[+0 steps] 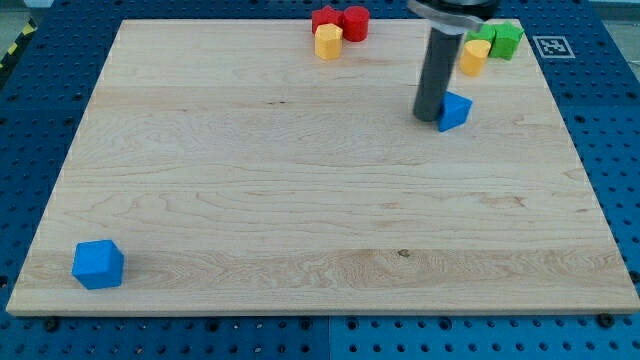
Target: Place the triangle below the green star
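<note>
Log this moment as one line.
my tip: touching blue triangle from view's left | green star: above, near top edge | placement: not yet done

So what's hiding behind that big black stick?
Part of the blue triangle shows at the view's right of my tip, touching it. The rod covers the triangle's other edge and some bare wooden board.

A pale wooden counter (300,200) with a visible grain filled most of the view, lit evenly. It lay on a blue perforated base (30,150) dotted with rows of small holes. A black-and-white square marker (552,45) sat at the view's top right, and a yellow-black striped edge (12,50) showed at the top left.
</note>
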You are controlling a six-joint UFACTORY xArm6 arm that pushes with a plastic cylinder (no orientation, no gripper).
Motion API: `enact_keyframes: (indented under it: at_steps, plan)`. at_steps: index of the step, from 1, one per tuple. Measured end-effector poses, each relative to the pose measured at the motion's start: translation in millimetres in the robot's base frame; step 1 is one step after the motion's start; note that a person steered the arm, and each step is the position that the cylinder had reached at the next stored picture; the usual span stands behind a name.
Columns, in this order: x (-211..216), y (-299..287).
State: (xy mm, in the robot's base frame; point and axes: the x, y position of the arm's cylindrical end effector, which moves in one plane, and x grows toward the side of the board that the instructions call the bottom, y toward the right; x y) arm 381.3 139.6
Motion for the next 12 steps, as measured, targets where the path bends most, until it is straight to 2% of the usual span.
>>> enact_keyframes:
  at_steps: [2,5,6,7,8,9,12]
  plan:
    - [20.3,17.0]
    - [6.0,98.6]
    - [29.3,94.4]
    - [-9.6,112.1]
    - [-26.5,117.1]
    - [-14.3,121.8]
    - [-74.8,111.2]
